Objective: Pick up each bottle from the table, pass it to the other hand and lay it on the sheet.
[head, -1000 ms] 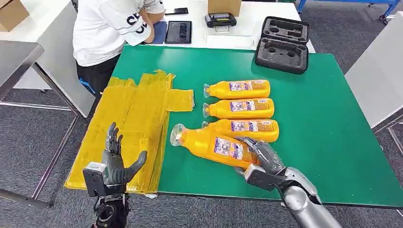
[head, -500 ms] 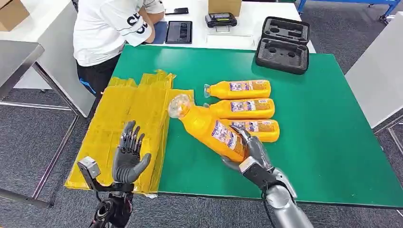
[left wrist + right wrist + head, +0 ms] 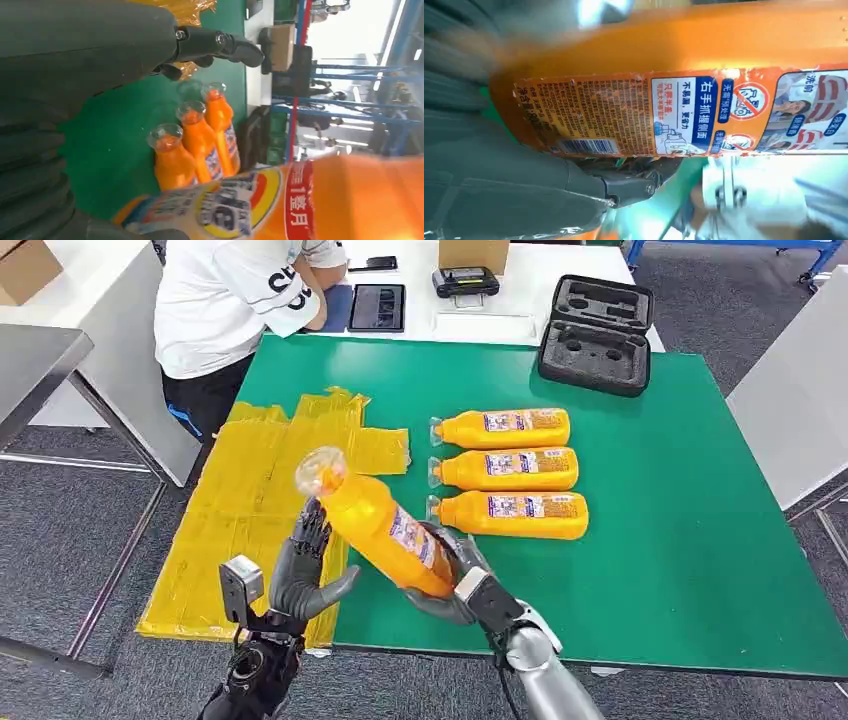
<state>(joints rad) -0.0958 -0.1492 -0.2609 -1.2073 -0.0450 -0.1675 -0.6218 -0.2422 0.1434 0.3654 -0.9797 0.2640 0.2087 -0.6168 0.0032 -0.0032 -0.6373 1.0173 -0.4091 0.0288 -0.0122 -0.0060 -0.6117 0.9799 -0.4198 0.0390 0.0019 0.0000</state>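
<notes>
Since half a second ago, the right hand (image 3: 445,575) has carried its bottle (image 3: 375,520) leftward, and the left hand (image 3: 305,570) has moved rightward to meet it. That bottle is gripped at its base, tilted, cap up over the sheet (image 3: 260,500). Open, fingers spread, the left hand is close to the bottle's side near the neck. Three bottles (image 3: 510,472) lie in a row on the bench (image 3: 680,520).

Four orange bottles (image 3: 378,525), one yellow sheet (image 3: 262,490), one black case (image 3: 595,335), one tablet (image 3: 376,307).
</notes>
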